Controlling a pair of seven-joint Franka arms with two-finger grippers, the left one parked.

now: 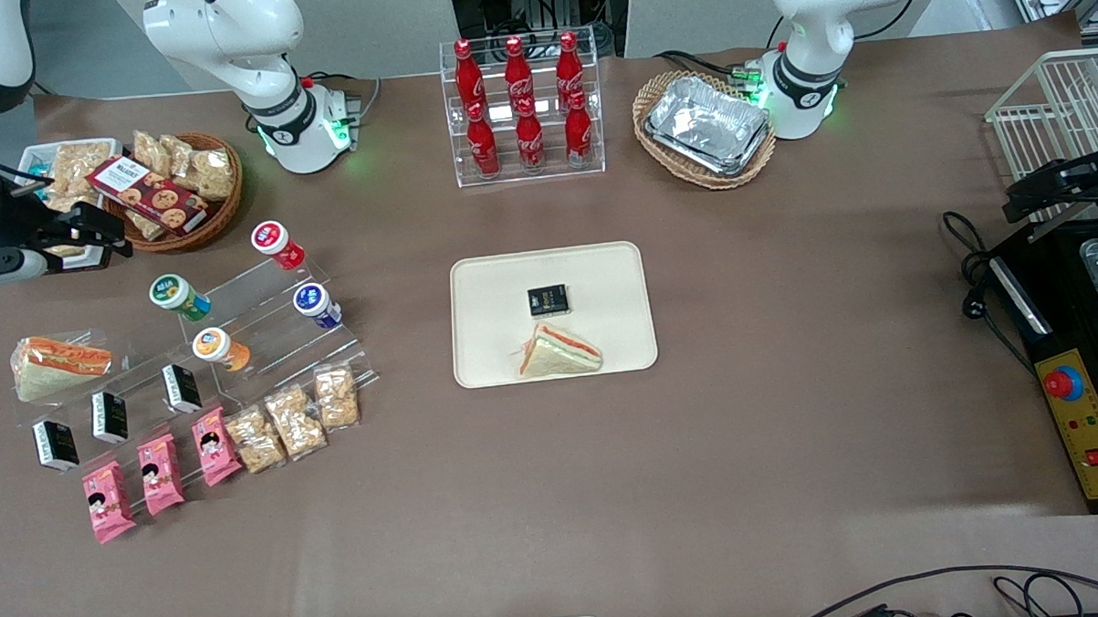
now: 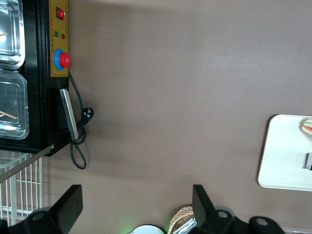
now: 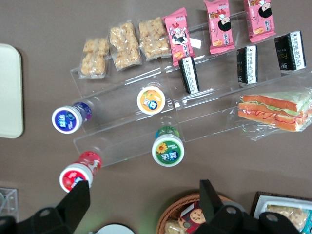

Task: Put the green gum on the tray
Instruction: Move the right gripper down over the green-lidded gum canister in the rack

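The green gum has a green body and a white lid with a green-and-yellow label. It lies on a clear acrylic step stand toward the working arm's end of the table, and also shows in the right wrist view. The cream-beige tray lies mid-table and holds a sandwich and a small black packet. The tray's edge shows in the right wrist view. My gripper hangs open and empty above the table, farther from the front camera than the gum, beside a wicker snack basket. Between its fingers is bare table.
On the stand are a red-bodied bottle, a blue one, an orange one, black packets, pink packets and snack bags. A wrapped sandwich lies beside it. A cola bottle rack and a foil-tray basket stand farther back.
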